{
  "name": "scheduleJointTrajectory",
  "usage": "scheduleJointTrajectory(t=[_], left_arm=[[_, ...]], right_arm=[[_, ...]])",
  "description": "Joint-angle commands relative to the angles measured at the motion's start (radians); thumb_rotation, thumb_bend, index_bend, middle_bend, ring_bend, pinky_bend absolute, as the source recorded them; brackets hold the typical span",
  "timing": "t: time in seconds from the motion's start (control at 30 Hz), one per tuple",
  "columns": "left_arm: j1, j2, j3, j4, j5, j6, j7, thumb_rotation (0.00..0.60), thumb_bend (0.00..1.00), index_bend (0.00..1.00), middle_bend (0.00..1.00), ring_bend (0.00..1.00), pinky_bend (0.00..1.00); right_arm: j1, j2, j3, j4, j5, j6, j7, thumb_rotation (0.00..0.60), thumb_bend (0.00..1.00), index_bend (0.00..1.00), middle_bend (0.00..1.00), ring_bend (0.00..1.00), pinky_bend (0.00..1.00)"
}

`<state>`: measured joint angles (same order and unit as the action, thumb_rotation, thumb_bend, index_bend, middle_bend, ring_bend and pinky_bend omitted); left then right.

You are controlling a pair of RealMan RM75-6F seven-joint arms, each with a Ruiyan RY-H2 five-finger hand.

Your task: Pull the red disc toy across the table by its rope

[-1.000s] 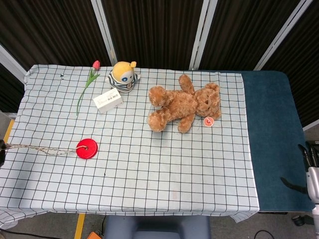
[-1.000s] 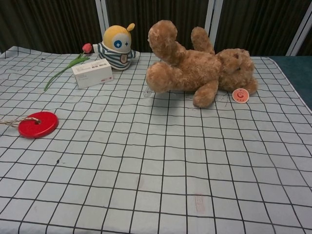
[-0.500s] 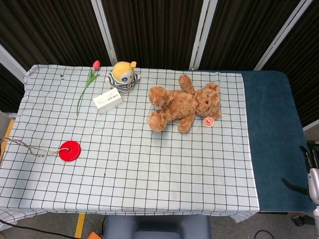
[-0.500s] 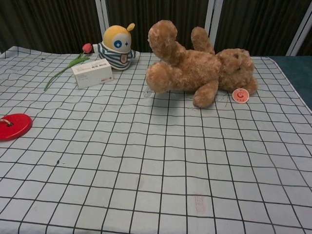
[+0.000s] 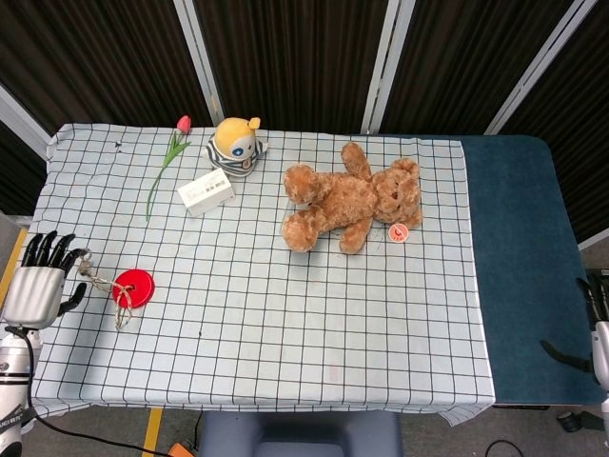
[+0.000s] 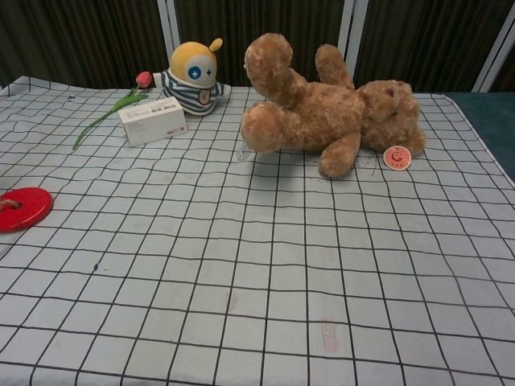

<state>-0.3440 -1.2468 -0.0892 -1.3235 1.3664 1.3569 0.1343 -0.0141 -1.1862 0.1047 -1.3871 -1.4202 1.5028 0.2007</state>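
The robot's left hand (image 5: 40, 284) hovers at the worktop's (image 5: 285, 314) left edge with fingers spread and nothing in its grasp, the slack rope (image 5: 103, 286) lying looped just beside it. The red disc toy (image 5: 132, 287) rests at the rope's far end, near that hand and well apart from the teddy bear (image 5: 352, 202). The right hand (image 5: 598, 328) shows only partly at the frame's right edge; it is open and empty. The pull looks finished or paused; any further drag calls for re-gripping the rope.
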Motion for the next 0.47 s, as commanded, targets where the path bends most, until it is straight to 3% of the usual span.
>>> scheduleJointTrajectory(t=[0.03, 0.23, 0.47], left_arm=[[0.002, 0.036, 0.003, -0.056, -0.016, -0.026, 0.003, 0.6, 0.26, 0.0, 0.0, 0.0, 0.0], [0.05, 0.055, 0.016, -0.076, 0.059, 0.081, -0.048, 0.6, 0.27, 0.0, 0.0, 0.0, 0.0], [0.164, 0.037, 0.095, -0.029, 0.099, 0.152, -0.162, 0.6, 0.29, 0.0, 0.0, 0.0, 0.0]], right_arm=[[0.0, 0.0, -0.001, 0.0, -0.001, 0.001, 0.002, 0.6, 0.03, 0.0, 0.0, 0.0, 0.0], [-0.004, 0.0, -0.003, -0.011, -0.011, 0.014, 0.009, 0.6, 0.03, 0.0, 0.0, 0.0, 0.0], [-0.01, -0.004, -0.008, -0.022, -0.023, 0.03, -0.012, 0.6, 0.03, 0.0, 0.0, 0.0, 0.0]])
